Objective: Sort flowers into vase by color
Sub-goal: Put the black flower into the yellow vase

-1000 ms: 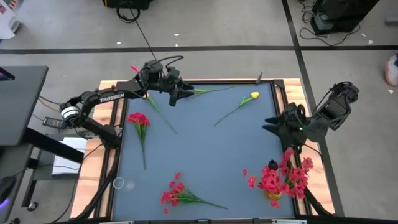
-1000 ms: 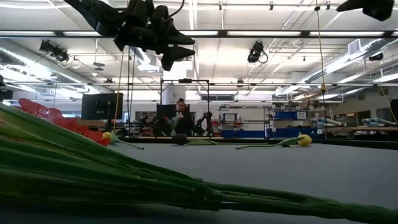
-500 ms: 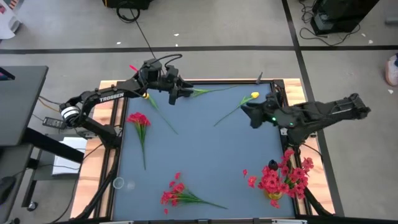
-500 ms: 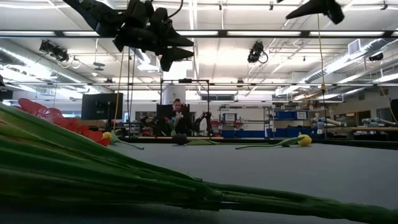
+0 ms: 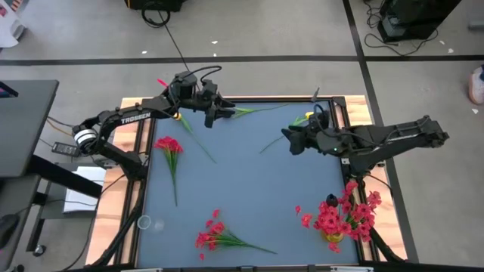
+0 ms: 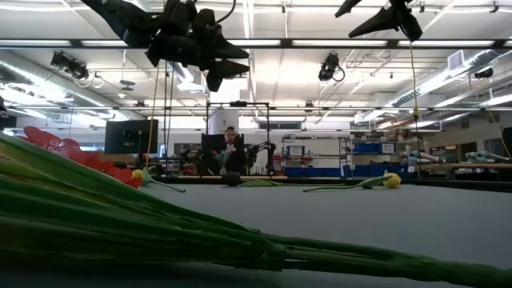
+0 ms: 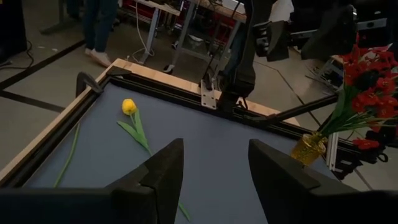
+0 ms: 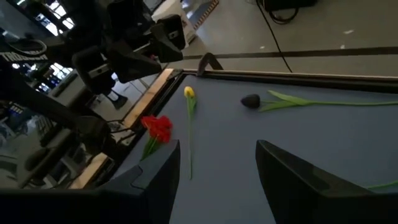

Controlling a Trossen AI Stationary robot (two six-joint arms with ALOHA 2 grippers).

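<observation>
Flowers lie scattered over your blue-grey table (image 5: 249,189). Nearest you, a red bunch (image 5: 215,233) rests by the front edge, its green stalks filling the foreground of the low view. At the front right corner you see the vase (image 5: 333,236), upright and already crowded with red blossoms (image 5: 349,214). Farther back on the left lies a second red bunch (image 5: 168,146), stalk pointing toward the front. Mid-table on the right, your right gripper (image 5: 288,141) hangs above the surface with its fingers spread and nothing between them, just beside a yellow tulip (image 5: 305,118) whose stalk runs diagonally inward. At the far edge, your left gripper (image 5: 224,115) hovers with fingers parted and empty, near the dark bud (image 8: 250,100) and its long stalk. A second yellow tulip (image 8: 189,93) lies near the far left corner, beside that arm.
</observation>
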